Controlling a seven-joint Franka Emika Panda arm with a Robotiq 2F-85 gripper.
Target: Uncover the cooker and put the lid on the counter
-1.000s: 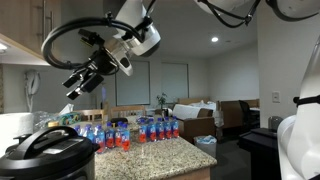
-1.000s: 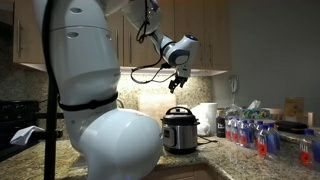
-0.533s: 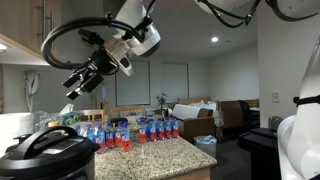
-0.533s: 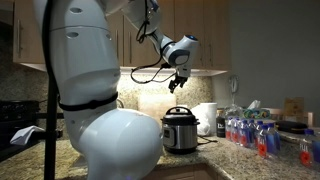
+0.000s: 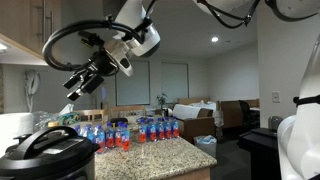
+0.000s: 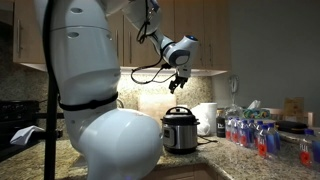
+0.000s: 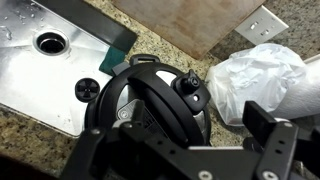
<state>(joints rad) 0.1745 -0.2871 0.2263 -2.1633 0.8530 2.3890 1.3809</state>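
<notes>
Hovering open-jawed, high over the covered cooker

We see the arm reach out from high up and bend at the wrist, so that the gripper (image 5: 76,86) tilts downward and hangs well above the cooker (image 5: 45,158) in both exterior views. Its jaws stand wide apart and hold nothing. The lid (image 5: 47,141) sits shut on the cooker, which stands on the counter (image 5: 165,150).

The wrist view shows what crowds the pot. The lid (image 7: 150,100) lies straight below the fingers (image 7: 275,140), with a steel sink (image 7: 50,60) near on one side. A crumpled white plastic bag (image 7: 255,70) sits just beside it on the other side, and a brown board (image 7: 190,20) lies beyond.

An exterior view adds a cluster of bottles (image 5: 130,130) farther along, well apart from the cooker. Bare granite lies between them, running to the counter's edge
</notes>
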